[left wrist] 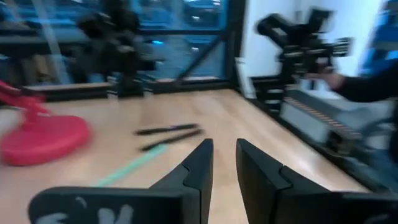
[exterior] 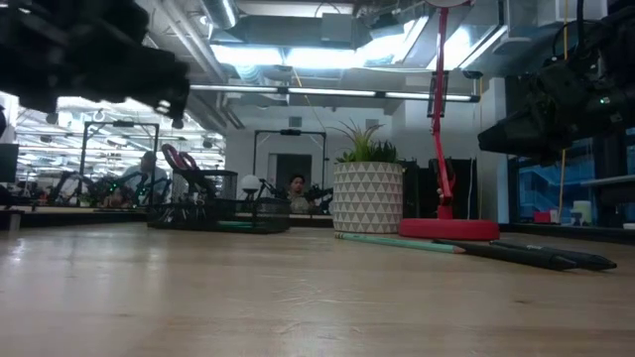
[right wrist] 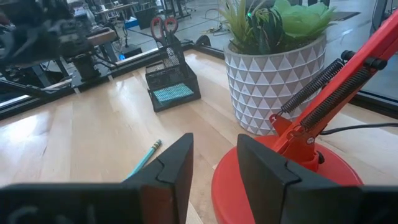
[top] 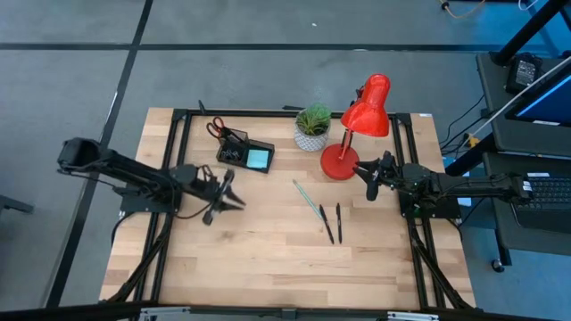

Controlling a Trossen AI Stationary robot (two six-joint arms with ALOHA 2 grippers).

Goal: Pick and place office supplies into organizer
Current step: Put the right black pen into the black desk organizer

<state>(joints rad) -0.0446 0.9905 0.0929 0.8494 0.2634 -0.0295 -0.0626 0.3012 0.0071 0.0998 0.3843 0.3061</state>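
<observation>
The black organizer (top: 243,153) sits at the table's far middle. Red-handled scissors (top: 216,127) stand in it, and the light-blue notepad (top: 259,160) lies in its right compartment. The teal pencil (top: 306,198) and two black pens (top: 332,223) lie flat on the wood right of centre. My left gripper (top: 232,192) hovers open, with a narrow gap, near the organizer's near side, above the table. My right gripper (top: 369,183) hovers open by the lamp base, right of the pencil. In the right wrist view, the organizer (right wrist: 173,84) and pencil (right wrist: 144,158) lie ahead.
A red desk lamp (top: 341,162) stands on its round base just left of my right gripper, with its head (top: 369,107) overhanging. A potted plant (top: 312,127) stands between lamp and organizer. A person's sleeve (left wrist: 367,87) shows beyond the table. Bare wood stretches along the near side.
</observation>
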